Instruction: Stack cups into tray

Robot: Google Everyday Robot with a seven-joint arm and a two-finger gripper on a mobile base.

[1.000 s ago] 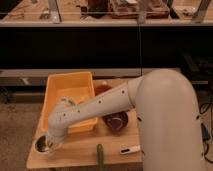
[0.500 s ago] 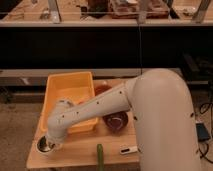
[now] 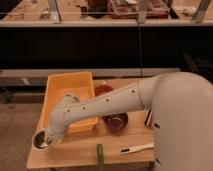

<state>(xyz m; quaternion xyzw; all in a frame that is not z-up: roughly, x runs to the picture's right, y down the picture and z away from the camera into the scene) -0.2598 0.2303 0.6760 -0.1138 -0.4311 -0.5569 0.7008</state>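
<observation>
In the camera view we saw the white arm (image 3: 107, 102) reaching from the robot's bulky body on the right, down and across the wooden table (image 3: 75, 150) toward its front left corner. The gripper (image 3: 47, 138) sat at the end of that arm, right against the metal cup (image 3: 40, 142). It held the cup, but we could not tell how wide it stood, because the wrist covered most of it.

The metal cup was small and round, with a shiny grey rim that caught the light and a dark inside. It was held in the air above the table's front left corner, outside the tray (image 3: 56, 86) and just in front of the tray's near left corner.

The tray was a large yellow-orange rectangular bin with raised sides and a rim. It lay on the left half of the table, and the arm crossed over its near end.

To the tray's right we saw a red-orange bowl (image 3: 103, 90) farther back and a dark purple bowl (image 3: 116, 122) nearer, just under the arm. A green stick-shaped thing (image 3: 100, 153) and a white utensil (image 3: 136, 148) lay along the front edge, well apart from the cup.
</observation>
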